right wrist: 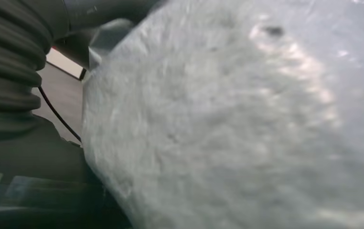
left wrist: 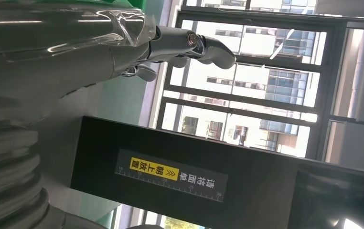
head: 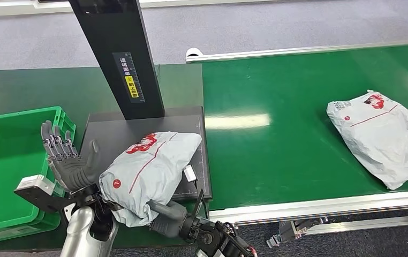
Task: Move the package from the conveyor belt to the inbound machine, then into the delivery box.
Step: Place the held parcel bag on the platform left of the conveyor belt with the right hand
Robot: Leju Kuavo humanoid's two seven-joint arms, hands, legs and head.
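Observation:
A grey mailer package (head: 148,171) with red print lies on the dark platform (head: 111,128) of the inbound machine, its near end hanging over the front edge. My right hand (head: 170,214) holds that near end from below, and the package (right wrist: 247,124) looms blurred and close in the right wrist view. Beside the package's left side stands my left hand (head: 65,160), open, its fingers up and its palm turned toward the package. The left wrist view shows its fingers (left wrist: 185,45) stretched out with nothing in them.
The machine's black post (head: 119,53) with a yellow label rises behind the platform. A green delivery box (head: 9,155) sits to the left. A second grey package (head: 378,134) lies on the green conveyor belt (head: 287,150) at the right.

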